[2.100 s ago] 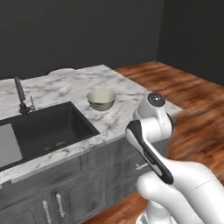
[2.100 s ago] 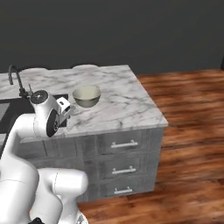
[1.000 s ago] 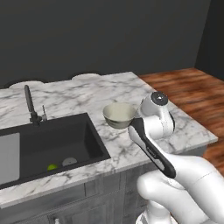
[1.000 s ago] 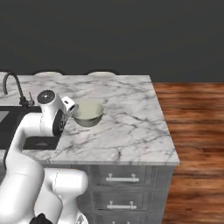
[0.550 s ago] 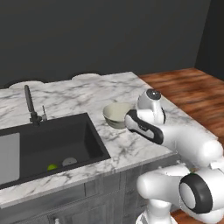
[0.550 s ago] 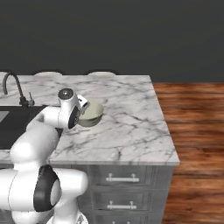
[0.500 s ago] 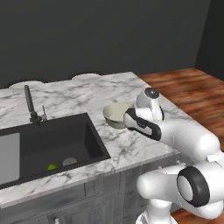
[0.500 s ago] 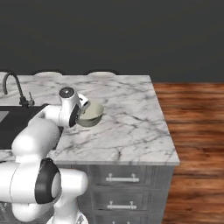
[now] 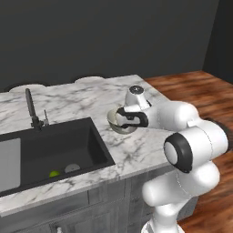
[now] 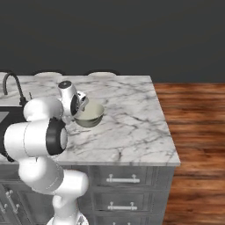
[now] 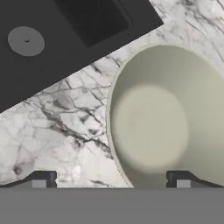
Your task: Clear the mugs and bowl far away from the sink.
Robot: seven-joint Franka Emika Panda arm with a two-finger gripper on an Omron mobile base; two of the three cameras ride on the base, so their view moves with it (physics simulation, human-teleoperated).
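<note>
A sink (image 9: 54, 150) lies at the left of a marble tabletop (image 9: 91, 98), a green mug (image 9: 54, 174) resting on its black floor. Just right of the basin's edge sits the bowl (image 9: 119, 124), upright on the marble. The robot's hand (image 11: 111, 179) hovers above it, jaws spread wide and gripping nothing; one fingertip (image 11: 43, 178) stands over bare marble, the other over the bowl's inside, so they straddle the near rim. The step appears to be the reach for the bowl; next the hand would likely need to drop until the rim sits between the fingers, then close. The left base view shows the green mug in the basin, while the right base view shows the bowl (image 10: 89, 115) well clear of the tabletop's far right edge. The hand view gives the drain (image 11: 26, 40) and the bowl's smooth cream inside.
</note>
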